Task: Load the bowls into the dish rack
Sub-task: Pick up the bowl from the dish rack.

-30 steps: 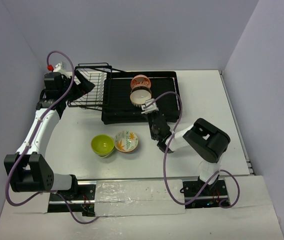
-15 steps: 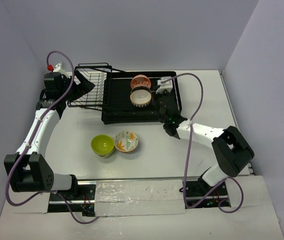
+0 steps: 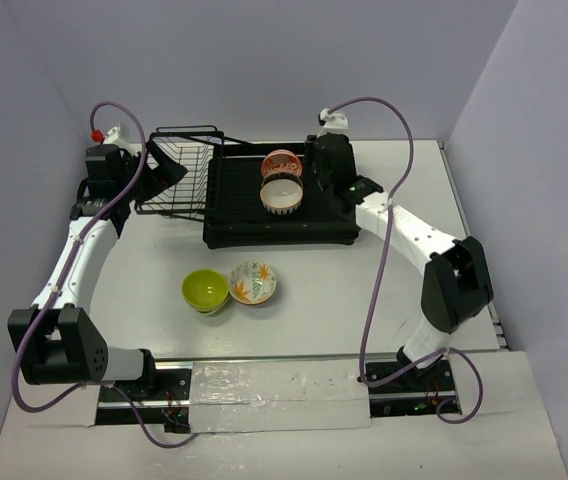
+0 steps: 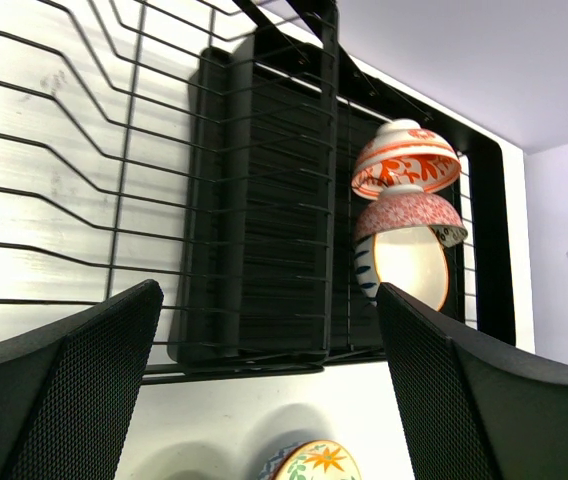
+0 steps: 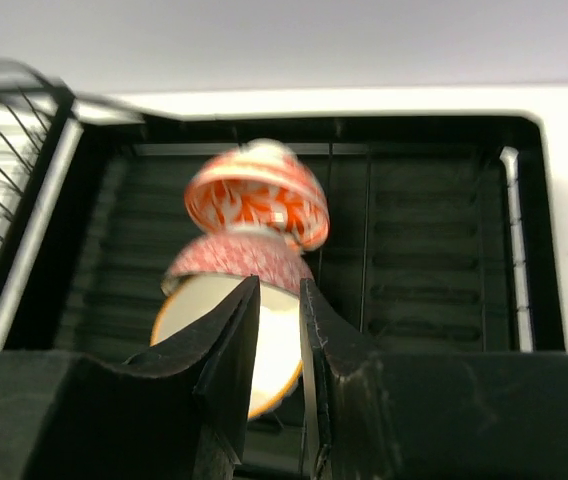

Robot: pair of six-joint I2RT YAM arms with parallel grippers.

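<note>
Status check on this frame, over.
Left gripper open, empty, at wire basket. Right gripper barely open, empty, over dish rack. Red-orange bowl, pink-red bowl, cream bowl racked; green bowl, leaf bowl on table, unobstructed.

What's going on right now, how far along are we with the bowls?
Three bowls stand on edge in the dish rack: the red-orange bowl, the pink-red bowl and the cream bowl. The green bowl and the leaf-pattern bowl sit on the table, not yet loaded. The right fingers hover by the racked bowls, slightly parted, holding nothing. The left fingers are wide open by the wire basket, empty.
</note>
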